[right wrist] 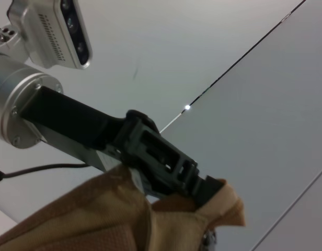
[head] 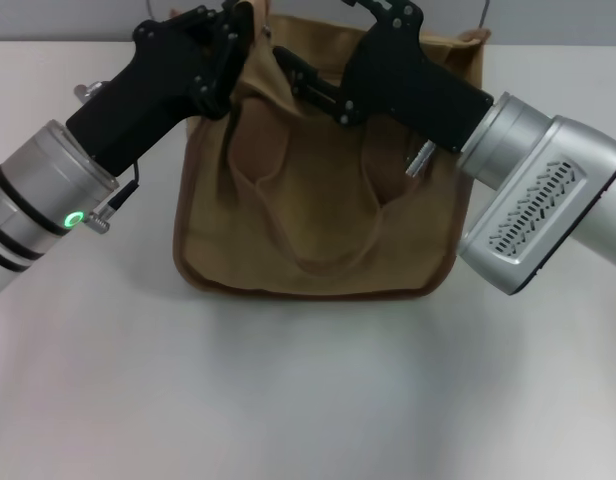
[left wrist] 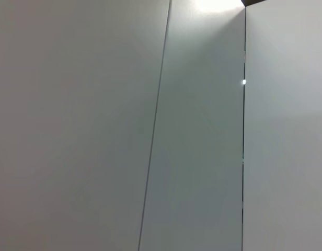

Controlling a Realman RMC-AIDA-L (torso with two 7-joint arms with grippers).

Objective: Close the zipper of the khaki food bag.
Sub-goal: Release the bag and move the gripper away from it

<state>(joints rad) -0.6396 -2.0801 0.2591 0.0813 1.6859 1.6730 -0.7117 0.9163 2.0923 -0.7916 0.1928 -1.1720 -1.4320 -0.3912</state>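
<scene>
The khaki food bag (head: 318, 220) stands on the white table, one looped handle hanging down its front. My left gripper (head: 236, 45) is at the bag's top left corner. In the right wrist view the left gripper (right wrist: 210, 189) is shut on a fold of the bag's (right wrist: 98, 219) top edge. My right gripper (head: 303, 75) reaches across the bag's top opening from the right, close to the left gripper. The zip line is hidden behind the grippers in the head view. A small silver piece (right wrist: 205, 239), perhaps the pull tab, shows under the pinched corner.
The white table (head: 308, 400) spreads in front of the bag and to both sides. A pale panelled wall (left wrist: 203, 130) stands behind it and fills the left wrist view. The right arm's silver forearm (head: 538, 200) hangs over the bag's right side.
</scene>
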